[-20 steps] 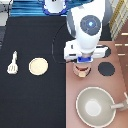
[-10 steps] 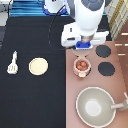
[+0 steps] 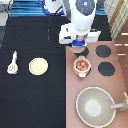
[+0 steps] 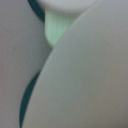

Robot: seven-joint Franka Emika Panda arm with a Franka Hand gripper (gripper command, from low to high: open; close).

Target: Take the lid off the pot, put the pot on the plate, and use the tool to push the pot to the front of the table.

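**Pot uncovered, gripper just beyond it**

Sink (image 3: 95,106) fills the lower right of the frame. Past it, at centre right, the pot (image 3: 82,65) sits on the stove (image 3: 122,75), its reddish inside showing and no lid on it. Level with it at mid-left, plate (image 3: 38,66) and tool (image 3: 13,62) lie on the table (image 3: 30,100), well apart from the pot. The gripper (image 3: 78,45) hangs just beyond the pot, toward the upper middle. It grips the lid. If the lid is held loosely, it may drop back onto the pot.
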